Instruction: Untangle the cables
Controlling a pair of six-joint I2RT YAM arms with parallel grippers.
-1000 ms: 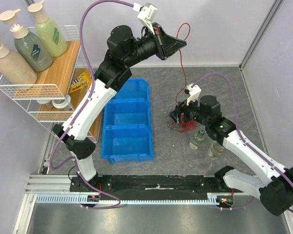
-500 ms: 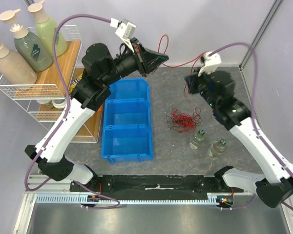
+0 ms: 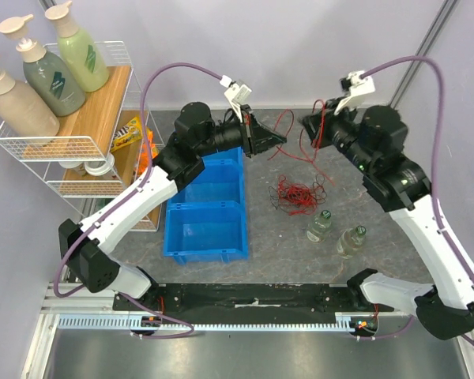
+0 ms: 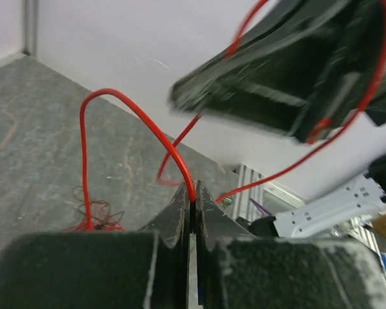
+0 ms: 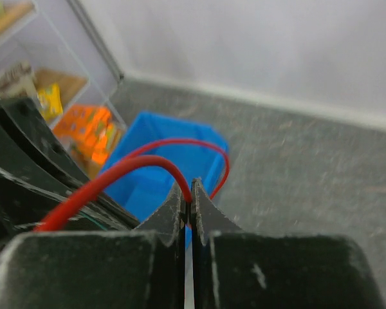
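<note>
Holding one glossy red strand (image 5: 148, 159) looped in mid-air.
Matte black left gripper (image 3: 280, 142) and right gripper (image 3: 306, 125) both clamped shut on that thin wire; wiry red-and-black tangle (image 3: 297, 195) of cables lying loose on mottled grey table (image 3: 276, 237) below.

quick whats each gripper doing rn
left gripper: shut on red cable
right gripper: shut on red cable

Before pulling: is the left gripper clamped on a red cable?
Yes, the left gripper is shut on a red cable at its tip.
</note>
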